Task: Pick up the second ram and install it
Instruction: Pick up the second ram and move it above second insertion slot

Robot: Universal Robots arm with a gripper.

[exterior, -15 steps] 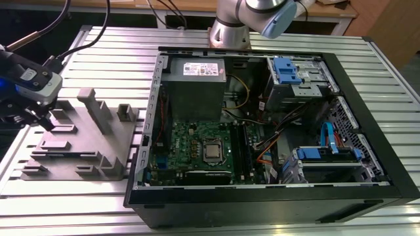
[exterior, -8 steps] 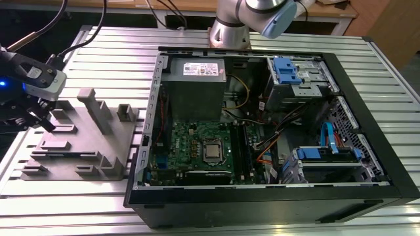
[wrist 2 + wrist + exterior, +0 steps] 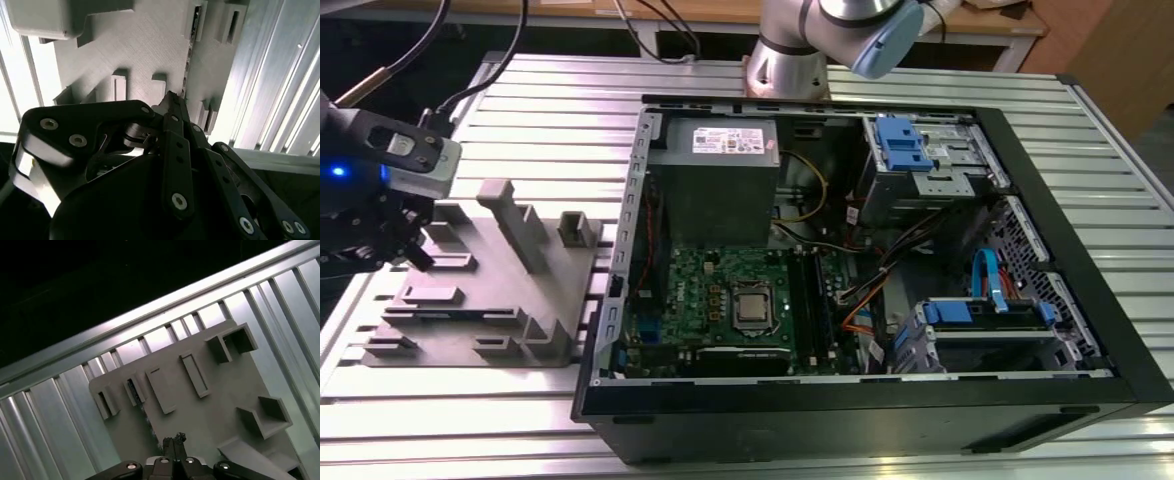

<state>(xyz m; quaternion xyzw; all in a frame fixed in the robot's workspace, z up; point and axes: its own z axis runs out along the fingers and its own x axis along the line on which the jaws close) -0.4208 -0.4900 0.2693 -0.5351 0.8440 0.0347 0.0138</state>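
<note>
Squaring up along the stick's length and pinching it mid-span looks the thing to get right, since a thin board gripped off-centre may tilt leaving its slot. On the slatted worktop [image 3: 520,100] the open computer case [image 3: 1121,330] lies at the exterior view's right, its motherboard [image 3: 714,300] bare, and the grey holder [image 3: 494,300] sits at the left with the gripper [image 3: 403,250] low over it. That view gives the board where the stick belongs; the second wrist view gives the second ram [image 3: 188,57], on edge in the holder, just beside the fingers [image 3: 176,130], drawn narrow, tips nearly together; whether they pinch it I cannot tell.
</note>
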